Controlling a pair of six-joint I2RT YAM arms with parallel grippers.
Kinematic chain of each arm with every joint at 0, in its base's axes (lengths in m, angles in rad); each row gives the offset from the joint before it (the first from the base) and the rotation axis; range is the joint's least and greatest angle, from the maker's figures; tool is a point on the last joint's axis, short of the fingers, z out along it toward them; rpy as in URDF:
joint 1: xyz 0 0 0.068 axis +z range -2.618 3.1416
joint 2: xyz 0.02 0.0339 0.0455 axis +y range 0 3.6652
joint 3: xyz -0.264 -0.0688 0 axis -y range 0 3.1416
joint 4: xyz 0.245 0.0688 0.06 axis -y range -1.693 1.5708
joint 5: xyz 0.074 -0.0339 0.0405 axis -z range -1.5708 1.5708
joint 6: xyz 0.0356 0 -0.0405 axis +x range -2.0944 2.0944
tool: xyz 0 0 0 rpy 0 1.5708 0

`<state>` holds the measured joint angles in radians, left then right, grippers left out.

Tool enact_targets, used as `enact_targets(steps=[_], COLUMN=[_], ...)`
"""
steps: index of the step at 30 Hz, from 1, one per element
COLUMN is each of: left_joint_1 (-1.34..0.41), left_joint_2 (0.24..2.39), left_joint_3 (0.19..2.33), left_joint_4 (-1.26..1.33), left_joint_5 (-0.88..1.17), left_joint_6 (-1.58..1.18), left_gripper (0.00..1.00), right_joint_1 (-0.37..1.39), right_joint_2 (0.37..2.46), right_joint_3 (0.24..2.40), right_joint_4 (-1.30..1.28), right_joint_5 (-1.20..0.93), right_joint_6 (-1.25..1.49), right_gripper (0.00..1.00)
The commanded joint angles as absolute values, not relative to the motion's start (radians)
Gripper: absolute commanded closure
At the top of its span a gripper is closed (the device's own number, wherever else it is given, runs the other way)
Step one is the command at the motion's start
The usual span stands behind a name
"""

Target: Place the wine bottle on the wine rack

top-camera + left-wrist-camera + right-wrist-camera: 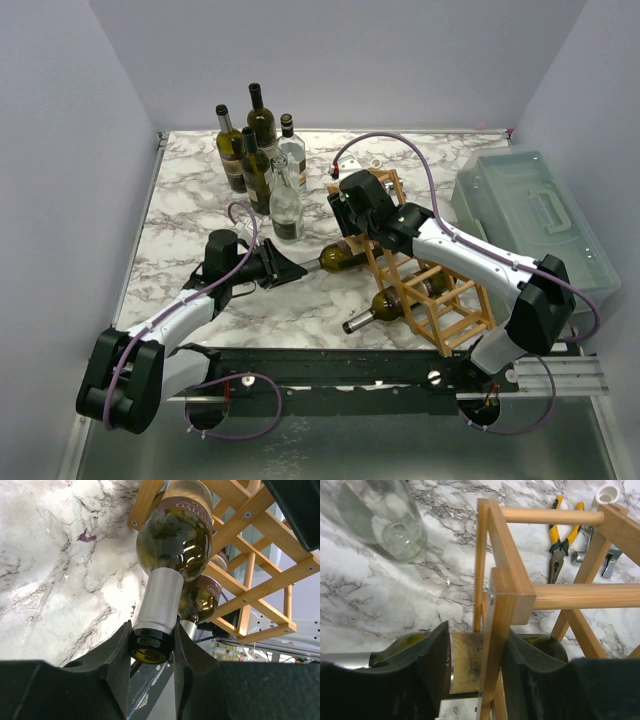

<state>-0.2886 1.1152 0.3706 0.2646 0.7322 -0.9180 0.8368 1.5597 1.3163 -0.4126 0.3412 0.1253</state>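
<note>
- Clamps the left gripper (152, 647) on the wine bottle (175, 535), with both fingers (117, 655) pressed to the neck right at the mouth, below the silver foil sleeve.
- Points the bottle base-first away from that gripper, tilted, with its body partly inside an open cell of the wine rack (260, 540) straight ahead of the fingers.
- Shows a second bottle (202, 597) just beside and under the held one, lying in a lower cell with its neck toward the left gripper.
- Straddles one upright rack stick with the right gripper (477, 645), one finger on each side.
- Has the right fingers (420, 680) merely bracketing the wood, not yet squeezing it.
- Finds a clear glass bottle (375, 510) ahead of the right gripper and to its left, on the marble table (435, 580).
- Finds yellow-handled pliers (560, 540) ahead and to the right of the same gripper, lying beyond the rack's sticks.
- Has a cluster of upright bottles (255, 150) well beyond the left gripper, and a translucent grey-green box (530, 215) on the far side of the rack from it.
</note>
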Motion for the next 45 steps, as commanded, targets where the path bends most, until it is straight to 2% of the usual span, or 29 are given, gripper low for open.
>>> enact_targets(steps=[1, 4, 10, 20, 25, 29, 33, 40, 45], left_joint_1=[-0.290, -0.309, -0.326, -0.431, -0.451, -0.449, -0.448, -0.446, -0.445], left_joint_2=[1.102, 1.097, 1.117, 1.189, 1.041, 0.889, 0.793, 1.021, 1.077], left_joint_3=[0.327, 0.299, 0.257, 0.252, 0.218, 0.241, 0.236, 0.252, 0.250], left_joint_4=[0.250, 0.277, 0.337, 0.464, 0.446, 0.251, 0.162, 0.337, 0.373], left_joint_5=[0.556, 0.528, 0.489, 0.389, 0.338, 0.272, 0.224, 0.297, 0.303], left_joint_6=[-0.940, -0.955, -0.985, -1.010, -1.046, -1.029, -1.032, -1.045, -1.014], left_gripper=[1.00, 1.00, 1.00, 1.00, 1.00, 1.00, 1.00, 1.00, 1.00], right_joint_1=[0.828, 0.825, 0.819, 0.788, 0.713, 0.630, 0.592, 0.578, 0.560], right_joint_2=[1.595, 1.607, 1.617, 1.607, 1.573, 1.571, 1.588, 1.613, 1.653], right_joint_3=[1.340, 1.327, 1.316, 1.284, 1.245, 1.241, 1.240, 1.239, 1.264], right_joint_4=[-0.416, -0.392, -0.377, -0.362, -0.319, -0.313, -0.317, -0.317, -0.347], right_joint_5=[0.360, 0.351, 0.301, 0.266, 0.117, -0.038, -0.112, -0.182, -0.253], right_joint_6=[0.124, 0.115, 0.130, 0.148, 0.168, 0.175, 0.167, 0.158, 0.129], right_gripper=[0.59, 0.68, 0.99, 0.99, 0.99, 0.99, 0.99, 0.99, 0.99])
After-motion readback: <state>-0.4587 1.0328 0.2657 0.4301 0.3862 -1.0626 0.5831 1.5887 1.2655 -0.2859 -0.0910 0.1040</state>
